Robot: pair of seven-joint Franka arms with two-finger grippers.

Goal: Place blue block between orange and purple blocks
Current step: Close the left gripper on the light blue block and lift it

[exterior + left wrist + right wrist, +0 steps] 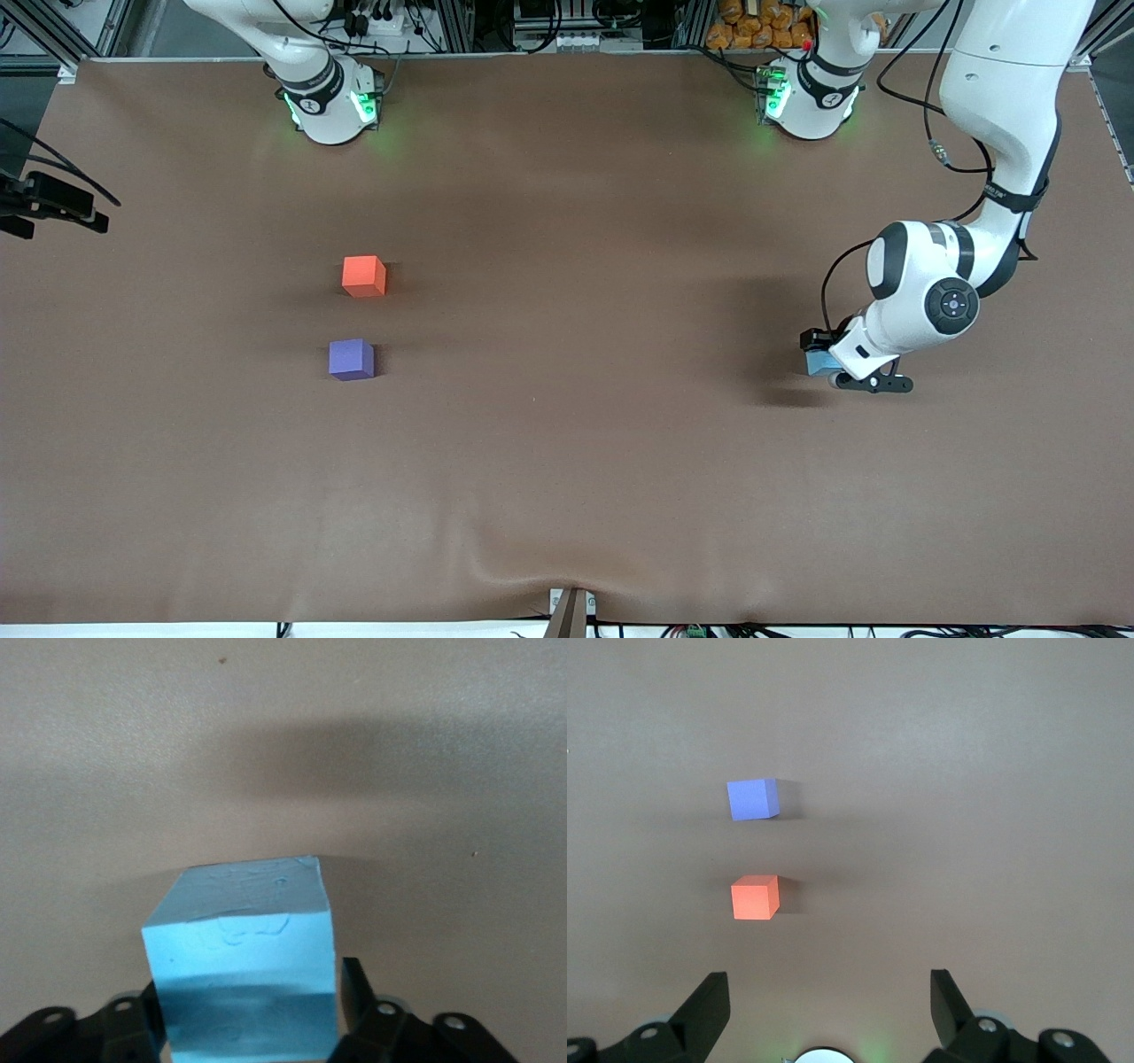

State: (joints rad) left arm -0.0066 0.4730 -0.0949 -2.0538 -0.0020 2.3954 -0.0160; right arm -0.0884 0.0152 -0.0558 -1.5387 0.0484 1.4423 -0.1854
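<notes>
Because the blue block (244, 948) has to travel most of the way along the desk (567, 461), the left gripper (828, 361) is closing on it, one finger beside each side face, as the left wrist view shows. It sits low at the left arm's end of the desk; whether the block has left the surface I cannot tell. The orange block (364, 276) and the purple block (352, 359) rest well apart from it toward the right arm's end, purple nearer the front camera, with a gap between them that looks about wide enough for one cube. Bare brown desk lies between, so a straight carry seems unobstructed. The right gripper (824, 1010) waits, fingers spread wide and holding nothing, high over the desk near its base.
</notes>
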